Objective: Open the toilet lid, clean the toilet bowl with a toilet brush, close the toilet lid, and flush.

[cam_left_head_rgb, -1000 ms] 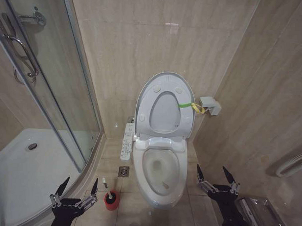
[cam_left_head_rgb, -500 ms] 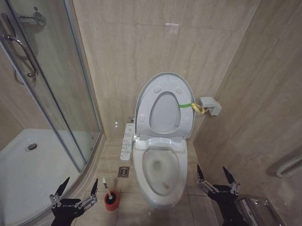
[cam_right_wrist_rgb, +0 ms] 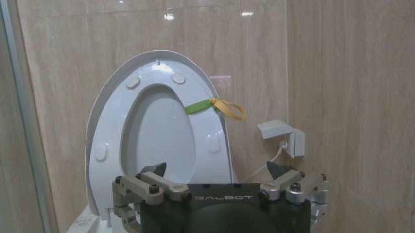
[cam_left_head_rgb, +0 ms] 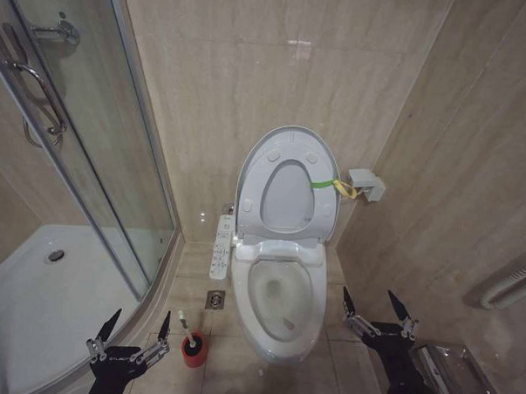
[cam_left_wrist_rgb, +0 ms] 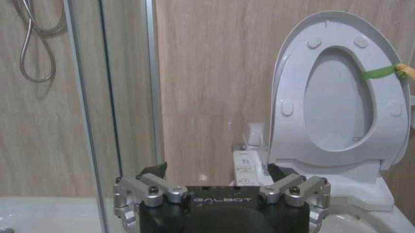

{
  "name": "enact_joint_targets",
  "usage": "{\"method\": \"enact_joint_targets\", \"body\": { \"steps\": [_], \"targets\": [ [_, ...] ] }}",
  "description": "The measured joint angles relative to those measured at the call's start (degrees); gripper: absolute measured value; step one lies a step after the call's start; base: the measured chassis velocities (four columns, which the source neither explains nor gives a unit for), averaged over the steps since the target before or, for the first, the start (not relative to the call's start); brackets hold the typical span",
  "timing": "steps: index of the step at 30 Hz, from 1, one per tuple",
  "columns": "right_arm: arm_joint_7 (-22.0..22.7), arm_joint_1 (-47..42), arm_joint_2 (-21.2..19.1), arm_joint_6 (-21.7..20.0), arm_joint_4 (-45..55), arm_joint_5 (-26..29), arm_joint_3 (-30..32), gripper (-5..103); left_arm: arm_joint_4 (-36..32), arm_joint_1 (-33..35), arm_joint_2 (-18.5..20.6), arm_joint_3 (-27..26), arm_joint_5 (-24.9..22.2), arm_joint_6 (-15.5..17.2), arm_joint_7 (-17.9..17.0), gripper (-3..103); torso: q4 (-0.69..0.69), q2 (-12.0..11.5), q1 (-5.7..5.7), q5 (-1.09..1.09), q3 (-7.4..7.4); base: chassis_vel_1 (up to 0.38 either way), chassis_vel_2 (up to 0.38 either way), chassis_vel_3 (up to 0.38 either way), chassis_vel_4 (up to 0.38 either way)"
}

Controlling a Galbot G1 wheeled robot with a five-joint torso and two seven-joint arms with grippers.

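1. The toilet bowl (cam_left_head_rgb: 280, 307) stands uncovered against the tiled wall.
2. The toilet lid (cam_left_head_rgb: 287, 185) stands upright behind the bowl.
3. The left gripper (cam_left_head_rgb: 128, 335) hovers left of the bowl, jaws wide.
4. The right gripper (cam_left_head_rgb: 379, 308) hovers right of the bowl, jaws wide.
5. The toilet brush (cam_left_head_rgb: 190, 337) stands in its red holder, just left of the bowl.
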Motion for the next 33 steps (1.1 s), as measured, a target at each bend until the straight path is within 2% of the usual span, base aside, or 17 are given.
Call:
{"method": "enact_joint_targets", "body": {
  "steps": [33],
  "targets": [
    [0.0,0.0,0.0,0.0,0.0,0.0,0.0,100,0.0,0.0,0.0,0.0,0.0,0.0,0.0,100,0.00,0.0,0.00,0.00,0.00,0.000,0.000,0.000,0.000]
  ]
}}
